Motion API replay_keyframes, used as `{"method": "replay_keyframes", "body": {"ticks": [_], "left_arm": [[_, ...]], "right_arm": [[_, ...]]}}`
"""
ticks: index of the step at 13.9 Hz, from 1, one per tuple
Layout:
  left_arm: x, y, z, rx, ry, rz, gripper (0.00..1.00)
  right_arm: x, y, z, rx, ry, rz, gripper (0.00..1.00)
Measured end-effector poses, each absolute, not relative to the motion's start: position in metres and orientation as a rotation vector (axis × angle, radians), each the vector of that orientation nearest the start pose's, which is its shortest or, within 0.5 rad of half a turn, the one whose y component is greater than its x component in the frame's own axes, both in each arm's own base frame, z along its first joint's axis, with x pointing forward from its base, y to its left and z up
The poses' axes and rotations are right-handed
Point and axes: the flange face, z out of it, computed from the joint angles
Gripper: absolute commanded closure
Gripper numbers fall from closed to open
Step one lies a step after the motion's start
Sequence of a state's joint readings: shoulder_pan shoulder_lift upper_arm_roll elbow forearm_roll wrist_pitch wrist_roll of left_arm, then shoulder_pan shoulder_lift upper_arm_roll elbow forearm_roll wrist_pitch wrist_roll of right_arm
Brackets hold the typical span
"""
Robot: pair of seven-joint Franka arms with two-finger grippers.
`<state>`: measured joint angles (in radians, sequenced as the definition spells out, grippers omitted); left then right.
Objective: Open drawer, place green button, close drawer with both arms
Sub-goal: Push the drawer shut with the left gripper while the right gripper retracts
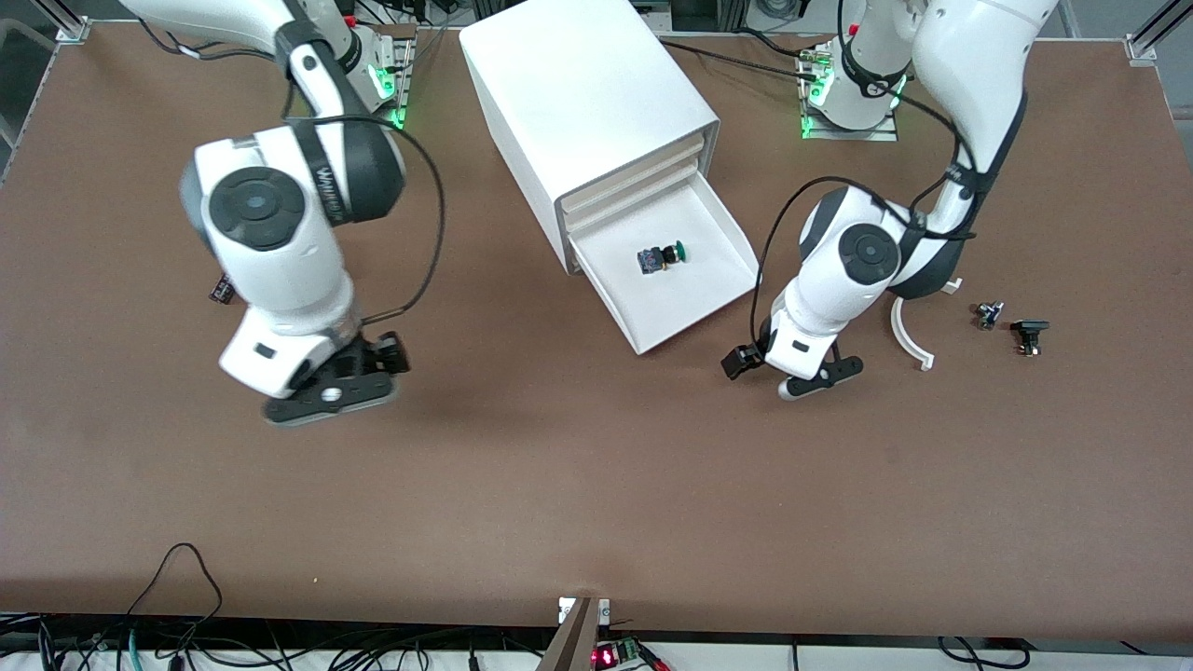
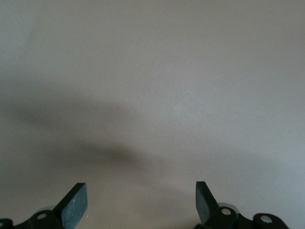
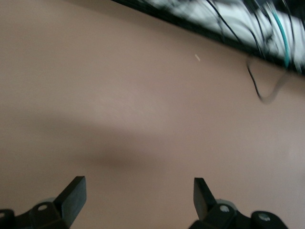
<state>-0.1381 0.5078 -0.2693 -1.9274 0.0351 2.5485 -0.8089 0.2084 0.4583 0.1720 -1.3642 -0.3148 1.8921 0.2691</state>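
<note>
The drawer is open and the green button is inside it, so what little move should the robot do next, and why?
Probably bring the left hand to the front edge of the bottom drawer to begin pushing it shut. The button already lies in the open tray, and both hands are open and hold nothing. The left hand is beside the drawer's front; the right hand hangs over bare table toward the right arm's end.

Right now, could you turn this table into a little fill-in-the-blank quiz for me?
1. The button with the green cap lies in the ____ drawer of the cabinet.
2. That drawer stands ____.
3. The left gripper and the right gripper both hold ____.

Missing words: bottom; open; nothing
</note>
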Motion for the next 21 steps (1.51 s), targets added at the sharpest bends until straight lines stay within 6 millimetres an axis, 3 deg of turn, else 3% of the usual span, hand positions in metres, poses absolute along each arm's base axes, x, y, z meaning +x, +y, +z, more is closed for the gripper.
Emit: {"method": "replay_keyframes", "body": {"ticks": [4,9,11,15,18,21], "left_arm": [[0.573,-0.262,0.215,-3.209,-0.669,-0.010,0.00],[0.538,-0.275,0.215,-3.197,-0.587,0.028,0.00],[0.516,-0.289,0.213,-3.193,-0.522,0.049,0.00],[0.474,-0.328,0.217,-3.192,-0.387,0.069,0.00],[0.440,-0.352,0.224,-3.163,-0.270,0.129,0.00],[0.402,-0.379,0.230,-3.133,-0.140,0.210,0.00]], "right_arm": [[0.655,0.134,0.500,-3.281,0.094,-0.069,0.00],[0.642,0.020,0.527,-3.193,0.437,0.038,0.00],[0.628,0.004,0.533,-3.194,0.426,0.053,0.00],[0.597,0.003,0.547,-3.206,0.300,0.024,0.00],[0.591,-0.023,0.541,-3.214,0.181,0.062,0.00],[0.578,-0.027,0.534,-3.211,0.155,0.121,0.00]]}}
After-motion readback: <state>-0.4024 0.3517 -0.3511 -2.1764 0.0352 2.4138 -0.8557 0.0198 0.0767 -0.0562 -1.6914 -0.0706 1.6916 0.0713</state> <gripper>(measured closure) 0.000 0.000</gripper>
